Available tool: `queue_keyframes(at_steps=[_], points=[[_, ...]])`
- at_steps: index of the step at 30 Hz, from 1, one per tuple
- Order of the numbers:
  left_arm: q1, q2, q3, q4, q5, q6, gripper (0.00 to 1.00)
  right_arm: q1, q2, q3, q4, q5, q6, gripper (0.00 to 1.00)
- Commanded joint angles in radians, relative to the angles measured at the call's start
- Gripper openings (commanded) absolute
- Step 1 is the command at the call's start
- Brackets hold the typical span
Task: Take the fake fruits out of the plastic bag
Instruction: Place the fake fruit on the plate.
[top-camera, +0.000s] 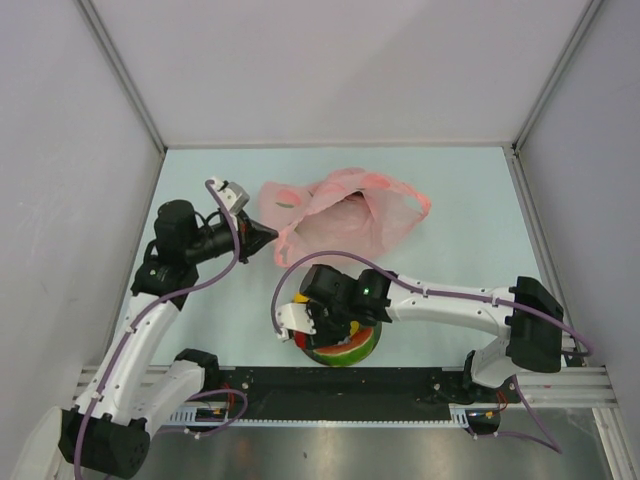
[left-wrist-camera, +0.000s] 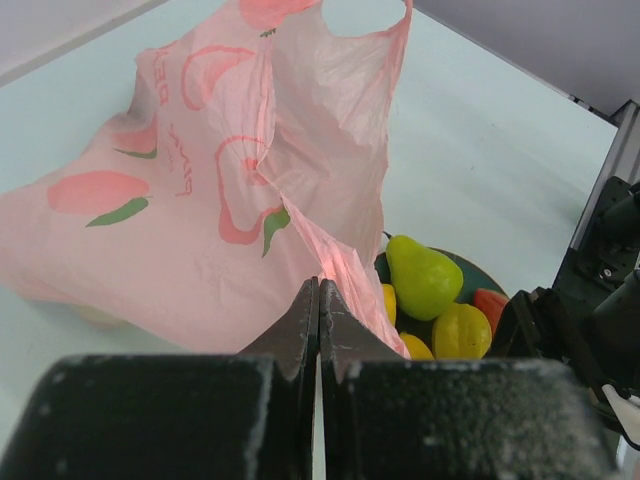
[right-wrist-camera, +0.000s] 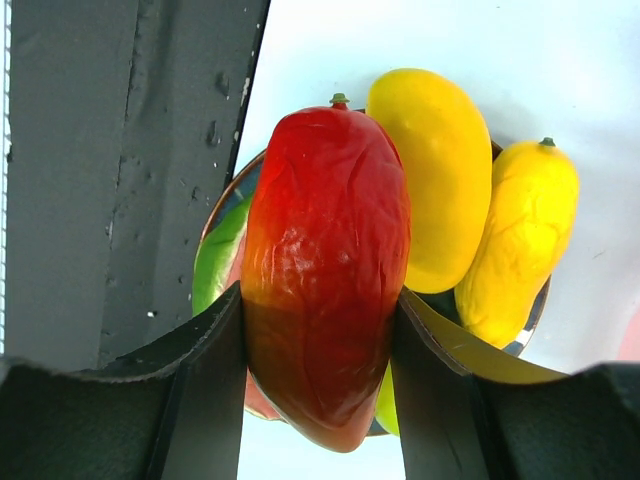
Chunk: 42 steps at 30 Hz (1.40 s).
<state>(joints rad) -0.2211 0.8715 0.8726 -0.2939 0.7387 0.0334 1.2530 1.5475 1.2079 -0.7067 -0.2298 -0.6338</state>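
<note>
Pinching the plastic bag (left-wrist-camera: 200, 200) in the fully closed left gripper (left-wrist-camera: 319, 330); clamping the red-yellow mango (right-wrist-camera: 325, 270) in the right gripper (right-wrist-camera: 320, 340), plate (right-wrist-camera: 243, 178) just beyond its tips.
</note>
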Motion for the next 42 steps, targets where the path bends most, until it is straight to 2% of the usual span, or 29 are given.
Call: queue_keyframes(at_steps=[1,10,18,24,35,38,39,42], points=[[0.012,-0.031,-0.007,0.053,0.030,-0.026,0.00,0.008,0.011,0.012,0.029,0.018,0.072,0.02],[0.012,-0.029,-0.012,0.059,0.048,-0.027,0.00,0.025,0.046,0.012,0.043,0.049,0.210,0.08],[0.014,-0.043,-0.021,0.062,0.048,-0.027,0.00,0.023,0.056,0.012,0.024,0.064,0.217,0.10],[0.012,-0.043,-0.018,0.053,0.047,-0.027,0.00,0.022,0.056,0.012,0.013,0.052,0.229,0.24],[0.014,-0.029,-0.007,0.059,0.054,-0.027,0.00,0.014,0.060,0.010,0.001,0.018,0.250,0.28],[0.012,-0.028,-0.007,0.059,0.054,-0.026,0.00,0.013,0.062,0.010,0.001,0.009,0.252,0.33],[0.014,-0.028,-0.007,0.059,0.056,-0.027,0.00,0.013,0.065,0.010,0.001,0.009,0.253,0.41],[0.012,-0.028,-0.011,0.059,0.056,-0.027,0.00,0.013,0.065,0.010,-0.002,0.012,0.253,0.49]])
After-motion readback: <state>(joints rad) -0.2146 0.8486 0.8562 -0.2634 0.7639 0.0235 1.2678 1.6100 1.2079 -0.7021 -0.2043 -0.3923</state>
